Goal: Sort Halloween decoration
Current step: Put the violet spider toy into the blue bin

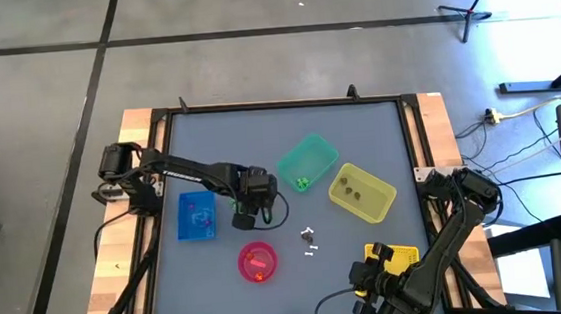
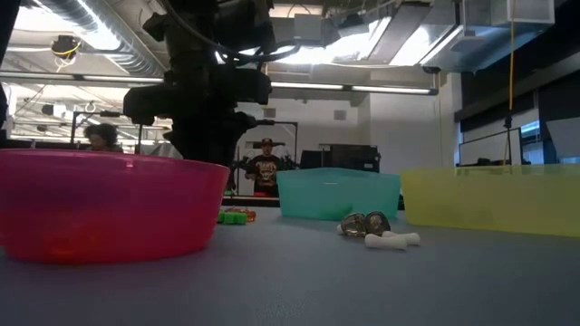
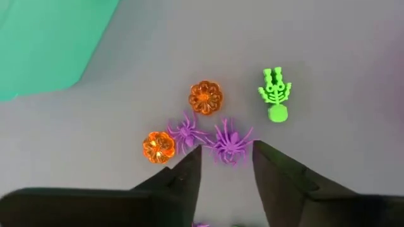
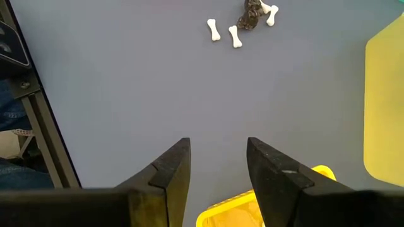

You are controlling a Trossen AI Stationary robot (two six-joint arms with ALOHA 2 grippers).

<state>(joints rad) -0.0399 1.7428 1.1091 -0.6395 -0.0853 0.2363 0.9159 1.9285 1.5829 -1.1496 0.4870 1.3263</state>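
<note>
Pick step: left gripper (image 3: 227,165), fingers parted, empty, above small purple plastic spider (image 3: 230,142). Next: descend, close. Right gripper (image 4: 218,157) parted, waiting at near edge.

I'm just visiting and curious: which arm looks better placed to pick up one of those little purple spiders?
The left. Its gripper hangs open right over a purple spider beside the orange pumpkins. The right gripper waits at the table's near edge, open, facing the white bones instead.
</note>
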